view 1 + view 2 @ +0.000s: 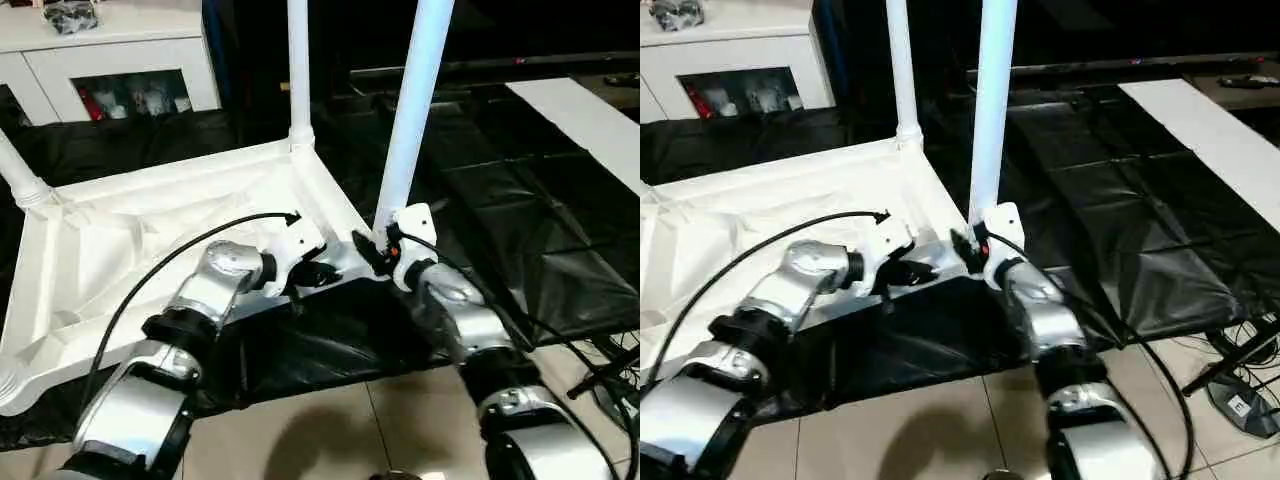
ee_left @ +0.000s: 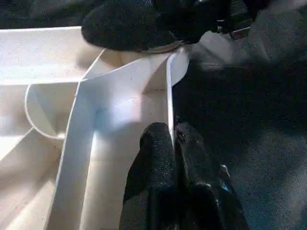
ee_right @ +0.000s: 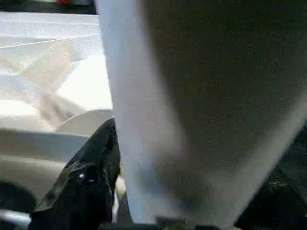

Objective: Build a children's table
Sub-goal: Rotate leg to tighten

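Observation:
The white tabletop point(image 1: 150, 240) lies upside down on a black sheet, raised rim up. One tube leg point(image 1: 298, 70) stands upright in the far corner socket, and another leg point(image 1: 15, 170) rises from the left corner. My right gripper point(image 1: 376, 250) is shut on the foot of a third leg point(image 1: 415, 110), which leans slightly over the near right corner; I cannot tell whether it sits in the socket. The leg point(image 3: 192, 96) runs close past one finger point(image 3: 91, 182). Just left of that corner, my left gripper point(image 1: 320, 272) is shut on the rim point(image 2: 169, 96).
A white cabinet point(image 1: 110, 60) stands at the back left. A flat white board point(image 1: 590, 120) lies at the far right on the black sheet point(image 1: 520, 220). Tiled floor point(image 1: 330, 430) runs along the near side, with cables point(image 1: 610, 370) at the right.

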Tool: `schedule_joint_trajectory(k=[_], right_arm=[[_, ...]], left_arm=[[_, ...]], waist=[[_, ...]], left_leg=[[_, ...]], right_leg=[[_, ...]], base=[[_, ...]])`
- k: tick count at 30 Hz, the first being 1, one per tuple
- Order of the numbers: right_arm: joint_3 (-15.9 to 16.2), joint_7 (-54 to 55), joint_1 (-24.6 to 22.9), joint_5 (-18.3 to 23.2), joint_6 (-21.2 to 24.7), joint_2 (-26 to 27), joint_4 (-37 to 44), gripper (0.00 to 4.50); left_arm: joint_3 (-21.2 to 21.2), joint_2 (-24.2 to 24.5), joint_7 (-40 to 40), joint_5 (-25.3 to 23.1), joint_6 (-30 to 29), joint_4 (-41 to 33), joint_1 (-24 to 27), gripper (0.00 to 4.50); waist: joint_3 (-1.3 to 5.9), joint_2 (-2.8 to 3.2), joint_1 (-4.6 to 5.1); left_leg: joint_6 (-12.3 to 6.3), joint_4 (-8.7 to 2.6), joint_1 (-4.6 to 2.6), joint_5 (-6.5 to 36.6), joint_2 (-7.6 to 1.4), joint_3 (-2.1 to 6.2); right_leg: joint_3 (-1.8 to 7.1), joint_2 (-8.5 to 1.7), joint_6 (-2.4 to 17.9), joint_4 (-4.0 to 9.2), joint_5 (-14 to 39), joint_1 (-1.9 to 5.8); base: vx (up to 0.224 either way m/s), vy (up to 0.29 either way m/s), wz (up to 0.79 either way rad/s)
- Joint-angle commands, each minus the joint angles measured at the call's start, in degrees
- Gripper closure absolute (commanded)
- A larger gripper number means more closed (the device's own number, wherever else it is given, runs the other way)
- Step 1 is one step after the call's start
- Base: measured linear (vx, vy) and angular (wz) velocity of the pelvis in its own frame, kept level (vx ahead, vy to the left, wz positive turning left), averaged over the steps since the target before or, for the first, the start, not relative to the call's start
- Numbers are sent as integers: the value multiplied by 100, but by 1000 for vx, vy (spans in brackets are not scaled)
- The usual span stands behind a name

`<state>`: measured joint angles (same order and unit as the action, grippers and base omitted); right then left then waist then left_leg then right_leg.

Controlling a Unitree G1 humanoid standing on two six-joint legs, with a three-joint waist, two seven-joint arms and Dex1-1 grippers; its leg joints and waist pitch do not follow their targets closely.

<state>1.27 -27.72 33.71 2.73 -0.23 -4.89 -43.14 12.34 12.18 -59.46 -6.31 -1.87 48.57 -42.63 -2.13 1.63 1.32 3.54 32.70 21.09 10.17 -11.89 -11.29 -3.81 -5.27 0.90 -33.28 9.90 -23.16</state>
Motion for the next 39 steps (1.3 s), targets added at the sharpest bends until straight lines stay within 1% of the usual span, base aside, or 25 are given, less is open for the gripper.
schedule_joint_trajectory(k=[1, 2, 4, 5, 6, 7, 8, 9, 10, 12, 14, 16, 17, 18, 19, 20, 21, 27, 31, 34, 35, 36, 37, 38, 39], right_arm=[[375, -742, -108, 94, 126, -6, 45, 149], [476, -1222, -164, 151, 116, -170, 145, 149], [613, -1781, -233, 206, 93, -366, 257, 149], [728, -2228, -300, 258, 106, -523, 368, 149], [728, -2228, -300, 258, 106, -523, 368, 149], [837, -2708, -375, 343, 185, -686, 513, 149], [915, -3169, -444, 461, 339, -830, 675, 149], [974, -3455, -491, 535, 435, -929, 791, 149], [974, -3455, -491, 535, 435, -929, 791, 149], [1106, -4082, -573, 579, 566, -1148, 980, 149], [1248, -4466, -599, 572, 658, -1311, 1050, 149], [1333, -4648, -609, 560, 710, -1394, 1077, 174], [1377, -4761, -611, 573, 744, -1431, 1098, 174], [1388, -4810, -610, 588, 763, -1437, 1109, 184], [1398, -4866, -613, 611, 789, -1441, 1132, 193], [1409, -4907, -615, 634, 813, -1437, 1154, 202], [1417, -4933, -617, 651, 830, -1435, 1170, 207], [1463, -5172, -680, 731, 1088, -1447, 1371, 214], [1314, -4961, -739, 813, 1156, -1357, 1400, 214], [956, -4152, -717, 834, 1095, -1107, 1245, 214], [812, -3669, -680, 759, 1024, -988, 1107, 214], [751, -3439, -663, 719, 957, -931, 1034, 214], [668, -3119, -637, 663, 854, -851, 931, 214], [464, -2255, -563, 505, 639, -656, 680, 214], [342, -1806, -512, 457, 526, -542, 539, 215]], left_arm=[[193, 2, -438, 70, 244, -109, 53, 450], [201, 77, -675, 123, 270, -124, 67, 450], [234, 166, -962, 163, 341, -131, 72, 450], [275, 235, -1204, 178, 482, -107, 66, 450], [275, 235, -1204, 178, 482, -107, 66, 450], [303, 296, -1374, 172, 583, -37, 34, 450], [324, 341, -1518, 169, 651, 48, -14, 450], [338, 365, -1594, 160, 694, 108, -51, 450], [338, 365, -1594, 160, 694, 108, -51, 450], [365, 400, -1839, 178, 787, 217, -130, 450], [391, 423, -2020, 168, 841, 291, -189, 450], [409, 434, -2116, 164, 871, 342, -222, 450], [416, 435, -2177, 176, 899, 386, -248, 450], [420, 433, -2211, 183, 910, 411, -262, 450], [423, 431, -2241, 181, 931, 445, -281, 450], [427, 425, -2278, 182, 944, 473, -295, 450], [428, 421, -2300, 182, 954, 491, -304, 450], [440, 404, -2422, 159, 1080, 677, -377, 450], [400, 400, -2366, 171, 1059, 717, -362, 450], [326, 372, -1925, 113, 953, 709, -342, 450], [302, 346, -1725, 82, 890, 709, -339, 450], [278, 317, -1600, 79, 862, 705, -337, 450], [241, 274, -1420, 77, 824, 700, -334, 450], [177, 159, -1026, 64, 741, 688, -326, 450], [165, 93, -831, 42, 709, 661, -307, 450]], waist=[[375, -7, -33], [366, -3, -48], [361, 5, -92], [357, 5, -133], [354, 7, -147], [349, 11, -157], [347, -10, -201], [342, -7, -213], [339, -7, -232], [347, 14, -294], [343, 4, -346], [338, 7, -363], [339, -2, -369], [341, 16, -375], [341, 11, -378], [348, 33, -386], [342, 15, -385], [349, 22, -416], [349, 10, -433], [334, 18, -433], [319, -8, -406], [319, -8, -406], [305, -7, -380], [291, -7, -339], [290, -1, -297]], left_leg=[[-677, -285, -22, 942, -94, 47], [-701, -285, -28, 928, -102, 37], [-717, -281, -39, 965, -114, 27], [-713, -284, -47, 1032, -131, 21], [-695, -286, -54, 1060, -139, 19], [-682, -290, -59, 1107, -138, 16], [-639, -294, -63, 1161, -144, 18], [-637, -296, -72, 1182, -142, 14], [-635, -298, -75, 1186, -139, 18], [-576, -301, -90, 1216, -151, 20], [-524, -304, -106, 1248, -155, 12], [-494, -307, -109, 1288, -156, 11], [-467, -312, -95, 1286, -153, 20], [-445, -311, -101, 1286, -149, 21], [-433, -312, -100, 1287, -152, 23], [-423, -309, -98, 1283, -150, 27], [-416, -311, -90, 1304, -145, 26], [-375, -313, -97, 1294, -147, 34], [-390, -310, -91, 1268, -145, 33], [-325, -323, -92, 1373, -151, 36], [-211, -341, -90, 1473, -145, 46], [-211, -341, -90, 1473, -145, 46], [-133, -345, -101, 1604, -141, 49], [-49, -353, -106, 1751, -125, 65], [12, -359, -116, 1828, -113, 82]], right_leg=[[188, -233, 1600, 270, 175, 356], [183, -230, 1638, 265, 151, 354], [170, -217, 1649, 269, 191, 361], [172, -218, 1648, 274, 287, 349], [177, -222, 1647, 272, 318, 342], [176, -217, 1651, 278, 365, 337], [185, -230, 1623, 284, 476, 340], [186, -223, 1619, 289, 507, 331], [184, -218, 1604, 296, 544, 337], [188, -232, 1594, 295, 609, 326], [196, -233, 1595, 297, 626, 308], [198, -240, 1595, 300, 674, 304], [196, -246, 1578, 299, 712, 316], [194, -245, 1559, 304, 717, 316], [195, -248, 1561, 302, 717, 315], [195, -251, 1566, 292, 691, 319], [191, -247, 1547, 305, 733, 318], [192, -254, 1500, 306, 799, 321], [189, -255, 1502, 300, 768, 321], [193, -263, 1448, 323, 1009, 305], [192, -269, 1375, 336, 1278, 293], [192, -269, 1375, 336, 1278, 293], [199, -279, 1290, 359, 1594, 263], [201, -284, 1185, 399, 1931, 249], [197, -284, 1105, 424, 2159, 236]], base=[[0, 0, 0], [0, 0, 0], [0, 0, 0], [0, 0, 0], [0, 0, 0], [0, 0, 0], [0, 0, 0], [0, 0, 0], [0, 0, 0], [0, 0, 0], [0, 0, 0], [0, 0, 0], [0, 0, 0], [0, 0, 0], [0, 0, 0], [0, 0, 0], [0, 0, 0], [0, 0, 0], [0, 0, 0], [0, 0, 0], [0, 0, 0], [0, 0, 0], [0, 0, 0], [0, 0, 0], [0, 0, 0]])
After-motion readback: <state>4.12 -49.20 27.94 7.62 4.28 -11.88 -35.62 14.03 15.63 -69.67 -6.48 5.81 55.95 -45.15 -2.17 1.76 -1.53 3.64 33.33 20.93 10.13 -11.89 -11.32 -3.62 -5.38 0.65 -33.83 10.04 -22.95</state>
